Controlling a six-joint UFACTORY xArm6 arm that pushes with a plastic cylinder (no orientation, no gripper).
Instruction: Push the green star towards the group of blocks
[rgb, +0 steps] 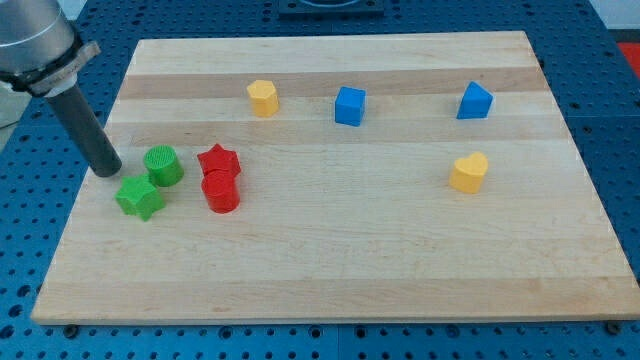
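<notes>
- My tip (107, 171) sits at the frame's left, just up and left of the green star (139, 198), with the green cylinder (162, 165) to its right.
- No fingers here to call wide or narrow: a bare rod, holding nothing.
- The star lies low on the left of the board (330, 270), just below the cylinder, a small gap short of the red star (218, 160) and red cylinder (220, 193).
- My read: closing stage, the star nearly with the group.
- Next move wants the tip behind the star's left side, then a short push rightward, without knocking the green cylinder.
- No containers on show.
- Far off: yellow block (262, 97), blue cube (349, 105), blue block (475, 101), yellow heart (468, 172).
</notes>
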